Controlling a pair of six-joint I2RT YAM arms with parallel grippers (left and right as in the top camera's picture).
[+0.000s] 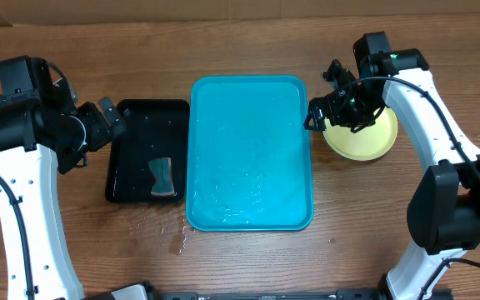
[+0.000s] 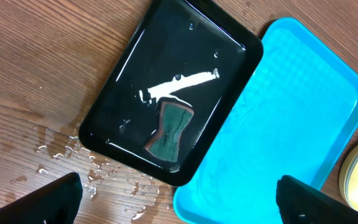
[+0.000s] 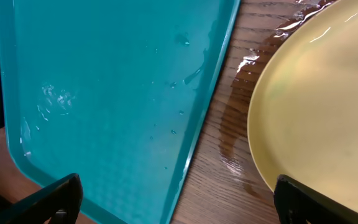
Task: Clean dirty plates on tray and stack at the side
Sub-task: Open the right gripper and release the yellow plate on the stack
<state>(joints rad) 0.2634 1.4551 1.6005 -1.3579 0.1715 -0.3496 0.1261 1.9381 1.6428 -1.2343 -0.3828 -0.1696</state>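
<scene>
The brown wooden desk [image 1: 248, 50] is wet in patches, with droplets [image 2: 67, 152] beside the black rectangular tray [image 1: 136, 133]. The pale yellow-green round plastic plate [image 1: 365, 143] sits just right of the large turquoise plastic tray [image 1: 251, 150]. Left fingers [image 2: 51, 200] and right fingers [image 3: 42, 199] gape wide, empty.

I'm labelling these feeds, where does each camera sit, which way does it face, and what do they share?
Overhead: above the wooden table, facing down; left arm, right arm, left gripper, right gripper.
Left wrist: on left arm, facing down at small black rectangular tray, green sponge; own fingertips.
Right wrist: on right arm, facing down at large turquoise plastic tray, pale yellow round plate; own fingertips.
Shared: all show that tray and plate.
</scene>
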